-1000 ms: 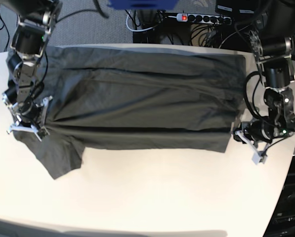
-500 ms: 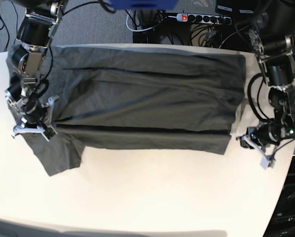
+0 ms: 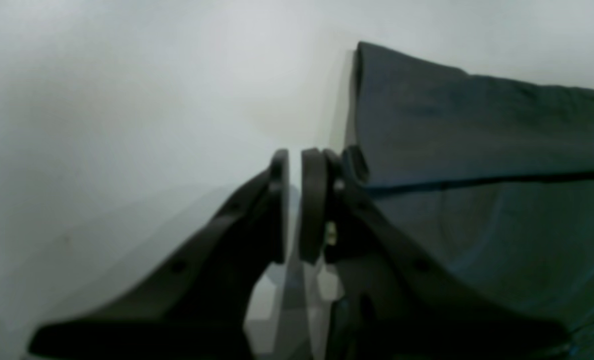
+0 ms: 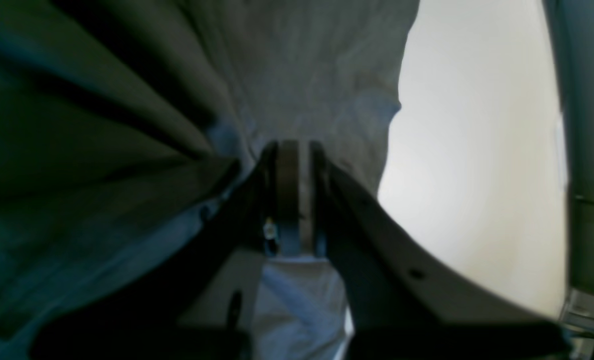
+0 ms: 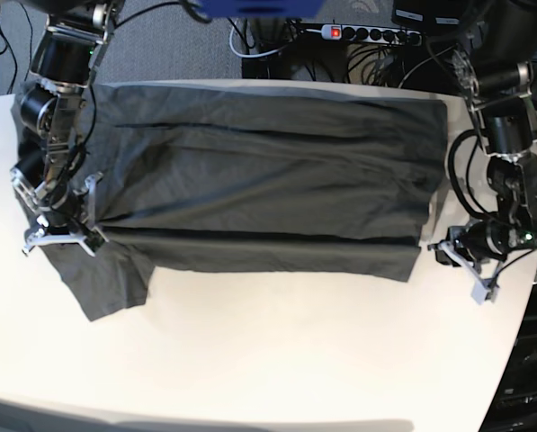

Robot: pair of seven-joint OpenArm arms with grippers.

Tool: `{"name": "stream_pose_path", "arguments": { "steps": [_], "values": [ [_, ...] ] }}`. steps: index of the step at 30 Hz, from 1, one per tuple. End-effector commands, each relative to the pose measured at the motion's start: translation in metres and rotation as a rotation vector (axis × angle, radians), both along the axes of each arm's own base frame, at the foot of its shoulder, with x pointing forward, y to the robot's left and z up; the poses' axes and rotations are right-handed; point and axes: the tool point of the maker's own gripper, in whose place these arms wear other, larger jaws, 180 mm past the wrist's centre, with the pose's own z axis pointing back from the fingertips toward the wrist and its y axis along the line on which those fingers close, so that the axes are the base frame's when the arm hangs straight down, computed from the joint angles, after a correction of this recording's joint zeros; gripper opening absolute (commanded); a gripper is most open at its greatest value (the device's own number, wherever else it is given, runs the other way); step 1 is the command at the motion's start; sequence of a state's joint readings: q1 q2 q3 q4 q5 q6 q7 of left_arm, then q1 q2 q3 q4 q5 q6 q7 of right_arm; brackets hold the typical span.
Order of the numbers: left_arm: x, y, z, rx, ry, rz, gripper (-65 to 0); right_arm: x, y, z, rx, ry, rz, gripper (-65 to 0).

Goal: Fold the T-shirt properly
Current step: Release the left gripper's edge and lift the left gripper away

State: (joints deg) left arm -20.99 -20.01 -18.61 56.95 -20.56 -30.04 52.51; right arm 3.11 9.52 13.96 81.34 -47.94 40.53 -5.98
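Note:
The dark grey T-shirt [image 5: 268, 180] lies flat across the white table [image 5: 295, 360], folded lengthwise, with one sleeve [image 5: 106, 283] sticking out at the lower left. My right gripper [image 5: 61, 236] is shut, and its tips are raised over the fabric beside that sleeve. In the right wrist view the T-shirt [image 4: 302, 75] gathers in folds around the right gripper [image 4: 294, 150]; no cloth shows between the jaws. My left gripper [image 5: 470, 270] hangs shut and empty over bare table, just off the shirt's right edge. The left wrist view shows the left gripper [image 3: 293, 165] beside the T-shirt [image 3: 477, 150] corner.
A power strip [image 5: 367, 34] and tangled cables [image 5: 277, 40] lie beyond the table's far edge. The table's curved right edge [image 5: 520, 306] runs close to my left gripper. Bare white tabletop fills the near half of the base view.
My left gripper drew back from the shirt's right corner, outward and toward the near side. My right gripper shifted slightly nearer along the left edge. The shirt hardly moved.

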Motion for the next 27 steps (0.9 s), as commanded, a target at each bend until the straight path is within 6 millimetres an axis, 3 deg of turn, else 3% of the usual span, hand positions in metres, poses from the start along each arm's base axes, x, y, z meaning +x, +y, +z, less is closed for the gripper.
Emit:
{"name": "stream_pose_path", "arguments": {
  "steps": [1, 6, 11, 15, 19, 22, 24, 27],
  "values": [
    [0.015, 0.007, 0.02, 0.005, -0.064, 0.007, -60.9, 0.01, -0.007, 0.017, -0.023, -0.049, 0.002, -62.4],
    [0.016, 0.007, 0.02, 0.007, -0.067, 0.007, -60.9, 0.006, -0.006, 0.015, -0.022, -0.043, 0.001, -62.4],
    [0.017, 0.01, 0.022, 0.012, -0.072, 0.009, -60.9, 0.009, 0.013, 0.009, 0.026, -0.047, 0.011, -62.2],
    [0.019, 0.019, 0.028, 0.035, -0.079, 0.011, -60.9, -0.003, 0.015, -0.004, 0.027, -0.009, 0.013, -62.4],
    [0.03, 0.029, 0.034, 0.064, -0.101, 0.025, -60.9, -0.012, -0.005, -0.016, -0.143, 0.084, 0.021, -62.7],
    [0.03, 0.032, 0.029, 0.087, -0.084, 0.026, -60.9, -0.018, 0.003, -0.033, -0.221, 0.163, 0.037, -62.8],
    [0.014, 0.037, 0.016, 0.084, -0.044, 0.042, -60.9, -0.024, 0.008, -0.041, -0.234, 0.189, 0.043, -62.8],
    [-0.029, 0.046, -0.015, 0.086, 0.056, 0.064, -60.9, -0.034, 0.01, -0.048, -0.251, 0.22, 0.053, -62.8]
  ]
}}
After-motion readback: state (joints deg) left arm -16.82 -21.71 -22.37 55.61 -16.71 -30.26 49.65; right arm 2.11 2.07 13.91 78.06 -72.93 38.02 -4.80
